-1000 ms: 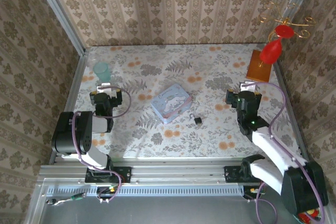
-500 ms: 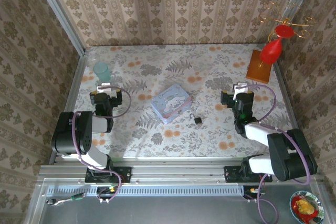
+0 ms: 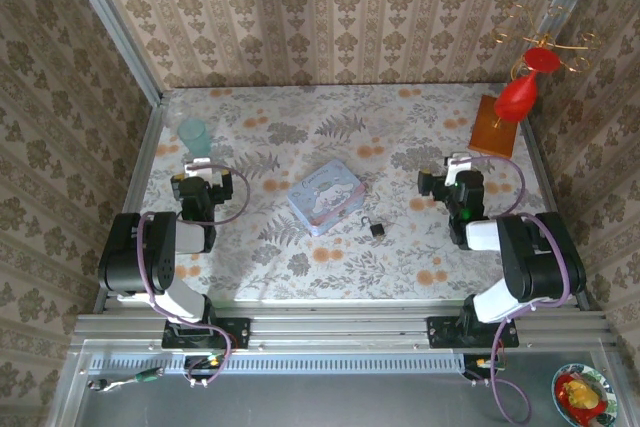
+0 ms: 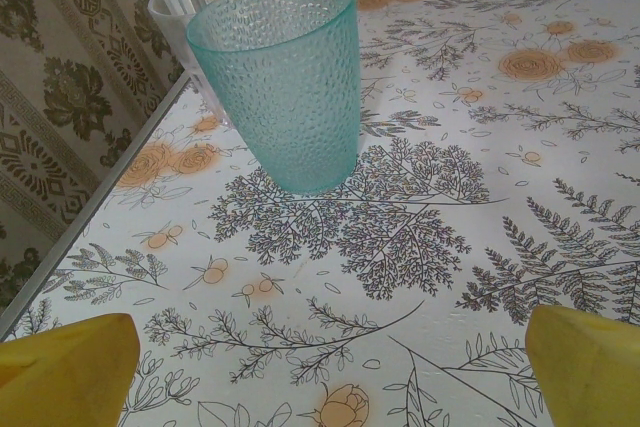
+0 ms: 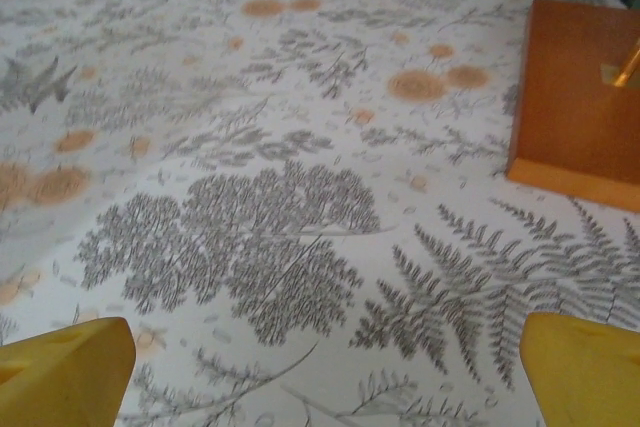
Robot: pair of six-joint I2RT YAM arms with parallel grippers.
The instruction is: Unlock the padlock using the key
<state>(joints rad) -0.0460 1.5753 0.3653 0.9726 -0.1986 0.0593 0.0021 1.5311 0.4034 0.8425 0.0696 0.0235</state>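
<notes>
The padlock (image 3: 377, 229) is a tiny dark body with a thin metal loop. It lies on the flowered table just right of the pale blue tin (image 3: 325, 197). I cannot make out a key. My left gripper (image 3: 197, 169) rests low at the left side, far from the padlock. It is open, its yellow fingertips (image 4: 65, 367) wide apart with only tablecloth between them. My right gripper (image 3: 462, 172) sits right of the padlock, also open, with bare cloth between its yellow fingertips (image 5: 585, 367).
A teal dimpled cup (image 4: 280, 77) stands just ahead of the left gripper, with a clear cup (image 4: 195, 2) behind it by the left wall. An orange wooden base (image 5: 585, 97) carrying a red ornament (image 3: 520, 92) stands at the back right.
The right arm has folded back toward its base, and its gripper has shifted slightly left and farther away. The left arm, padlock and tin have not moved.
</notes>
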